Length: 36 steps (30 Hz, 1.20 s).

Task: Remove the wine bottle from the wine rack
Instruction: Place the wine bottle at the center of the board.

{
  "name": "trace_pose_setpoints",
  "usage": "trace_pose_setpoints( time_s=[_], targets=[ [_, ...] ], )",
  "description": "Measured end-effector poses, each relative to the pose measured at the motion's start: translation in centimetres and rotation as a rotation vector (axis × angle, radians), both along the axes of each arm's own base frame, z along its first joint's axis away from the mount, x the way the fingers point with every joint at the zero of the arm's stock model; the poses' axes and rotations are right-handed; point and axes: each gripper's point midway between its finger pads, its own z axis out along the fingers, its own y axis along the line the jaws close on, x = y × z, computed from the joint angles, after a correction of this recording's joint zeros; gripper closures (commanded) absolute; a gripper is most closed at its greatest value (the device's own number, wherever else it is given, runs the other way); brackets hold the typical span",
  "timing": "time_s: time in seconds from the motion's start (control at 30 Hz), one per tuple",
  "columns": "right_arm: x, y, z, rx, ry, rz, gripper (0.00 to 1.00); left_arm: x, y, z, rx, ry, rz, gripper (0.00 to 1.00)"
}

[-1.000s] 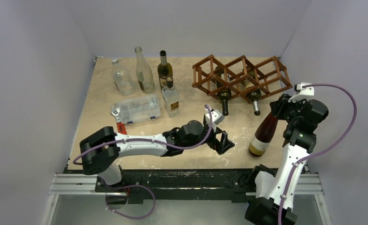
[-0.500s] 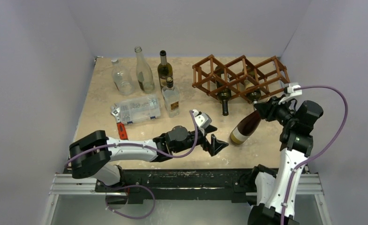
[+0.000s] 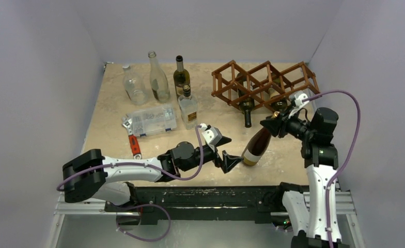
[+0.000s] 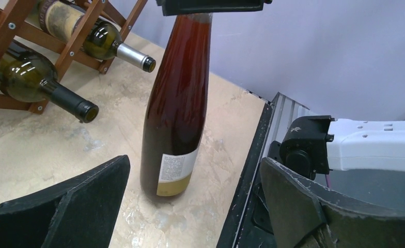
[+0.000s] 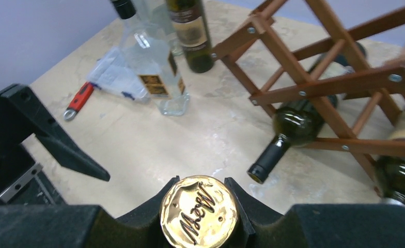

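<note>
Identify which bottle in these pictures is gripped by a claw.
The reddish-brown glass bottle with the cream label: the right claw grips its gold-capped neck. Two dark green bottles lie in the wooden lattice rack; four upright bottles stand apart.

Pale lavender walls [image 3: 200,26] enclose a beige marbled tabletop [image 3: 112,98] on three sides; a metal rail [image 3: 66,208] edges its front.

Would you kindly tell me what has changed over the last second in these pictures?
The right gripper, shut on the wine bottle at its top, carried it leftward. The left gripper, open, drew back leftward, its jaws facing the bottle. The wine rack, its two racked bottles, the standing bottles and the plastic box stayed put.
</note>
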Motion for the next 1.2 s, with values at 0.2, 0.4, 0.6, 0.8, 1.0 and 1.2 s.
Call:
trace_pose_setpoints(
  time_s=[0.2,0.4,0.6,0.8,1.0,1.2],
  targets=[
    [-0.6,3.4,-0.2,-0.011,-0.010,0.157,1.00,-0.3,2.0,0.7,0.003,-0.016,0.020,0.00],
    [-0.8,5.5,-0.2,-0.011,-0.015,0.267,1.00,-0.5,4.4,2.0,-0.003,-0.014,0.062,0.00],
    [-1.4,8.4,-0.1,-0.040,-0.041,0.406,1.00,-0.4,5.3,2.8,-0.012,-0.023,0.079,0.00],
    [-2.6,12.0,-0.2,-0.104,-0.054,0.586,1.00,-0.1,5.5,2.1,0.028,-0.056,0.093,0.00],
    [-4.4,13.8,-0.4,-0.172,-0.112,0.765,0.80,0.5,5.3,1.4,0.063,-0.094,0.109,0.00],
    [-6.0,13.6,-0.2,-0.183,-0.167,0.844,0.31,0.8,4.6,0.4,0.085,-0.113,0.105,0.00]
  ],
)
